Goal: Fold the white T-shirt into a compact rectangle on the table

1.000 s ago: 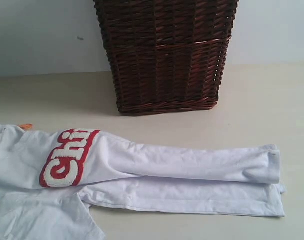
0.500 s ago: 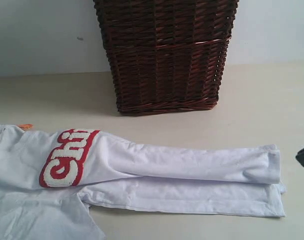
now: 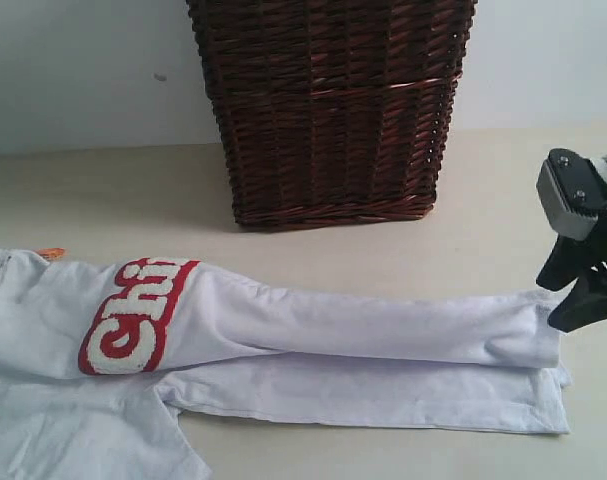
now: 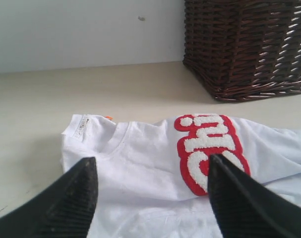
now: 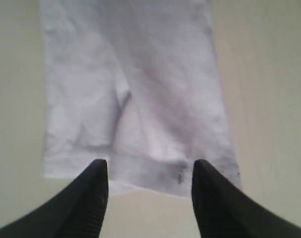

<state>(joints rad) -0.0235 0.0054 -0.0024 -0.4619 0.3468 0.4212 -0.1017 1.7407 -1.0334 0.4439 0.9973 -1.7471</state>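
The white T-shirt (image 3: 333, 345) lies on the table (image 3: 503, 190) as a long band folded lengthwise, running left to right. Its fuzzy white letters outlined in red (image 3: 133, 315) show near the left end, beside a small orange tag (image 3: 51, 254). My right gripper (image 3: 570, 297) hangs open just above the band's right end; in the right wrist view the hem (image 5: 155, 173) lies between its spread fingers (image 5: 149, 166). My left gripper (image 4: 151, 161) stands open in front of the shirt's left part, well above the table; the exterior view does not show it.
A tall dark brown wicker basket (image 3: 328, 110) stands at the back of the table against a pale wall, behind the middle of the shirt. It also appears in the left wrist view as a dark woven basket (image 4: 249, 44).
My right gripper has come in from the right edge of the exterior view and now hangs at the shirt's right end. The shirt has not moved.
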